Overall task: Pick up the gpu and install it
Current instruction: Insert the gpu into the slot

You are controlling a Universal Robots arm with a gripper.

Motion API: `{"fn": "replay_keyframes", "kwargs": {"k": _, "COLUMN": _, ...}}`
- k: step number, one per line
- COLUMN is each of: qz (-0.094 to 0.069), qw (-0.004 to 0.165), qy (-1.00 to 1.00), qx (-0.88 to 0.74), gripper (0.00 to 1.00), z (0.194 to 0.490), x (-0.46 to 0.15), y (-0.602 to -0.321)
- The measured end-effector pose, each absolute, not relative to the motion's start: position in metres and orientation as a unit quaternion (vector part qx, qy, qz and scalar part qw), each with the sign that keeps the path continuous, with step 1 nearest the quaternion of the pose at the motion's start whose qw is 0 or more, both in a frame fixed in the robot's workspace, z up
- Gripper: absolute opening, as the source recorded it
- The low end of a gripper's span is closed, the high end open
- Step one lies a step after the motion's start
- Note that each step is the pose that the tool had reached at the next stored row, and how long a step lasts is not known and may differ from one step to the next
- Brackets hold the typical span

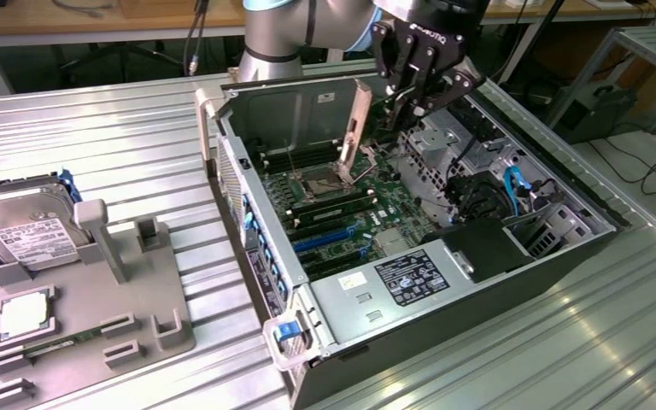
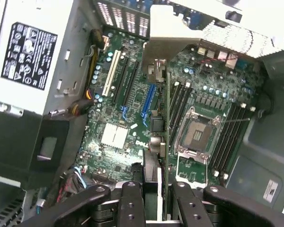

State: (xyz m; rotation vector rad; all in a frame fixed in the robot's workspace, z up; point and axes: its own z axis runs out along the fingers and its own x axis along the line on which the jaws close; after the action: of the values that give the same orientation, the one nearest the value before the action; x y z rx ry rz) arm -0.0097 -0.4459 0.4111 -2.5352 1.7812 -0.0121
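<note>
Your gripper [image 1: 410, 102] hangs over the open computer case [image 1: 601, 224], and it is pinching the gpu [image 1: 358, 128] by its top edge. The fingers [image 2: 132, 201] press on both flat faces of the card, so the card stays thin-side up and stands straight. That way its bottom edge can point down at the long slots [image 2: 125, 78] on the green motherboard [image 2: 113, 156]. The card is up in the air above the board, near the far wall of the case, and I judge it is not yet in a slot. The case lies on its side on the ribbed metal worktop [image 1: 100, 145] with its cover off, so you can reach in from above. In the exterior view you see the whole scene: the card's wide face, the arm, and a grey holder [image 1: 89, 307] well off to the exterior view's left. A silver hard drive [image 1: 26, 231] and a small square chip [image 1: 23, 312] sit in that holder, untouched. The wrist view looks straight down along the card's thin edge [image 2: 158, 118], and it lets you see how the card lines up with the blue slot [image 2: 149, 101] and the black slots. It also shows the empty CPU socket [image 2: 199, 135] just beside the card.
</note>
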Motion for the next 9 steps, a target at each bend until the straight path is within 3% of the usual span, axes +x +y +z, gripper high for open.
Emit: {"fn": "replay_keyframes", "kwargs": {"k": 9, "qz": -0.005, "qw": 0.022, "qy": 0.601, "qx": -0.799, "gripper": 0.28, "z": 0.4, "x": -0.01, "y": -0.446}}
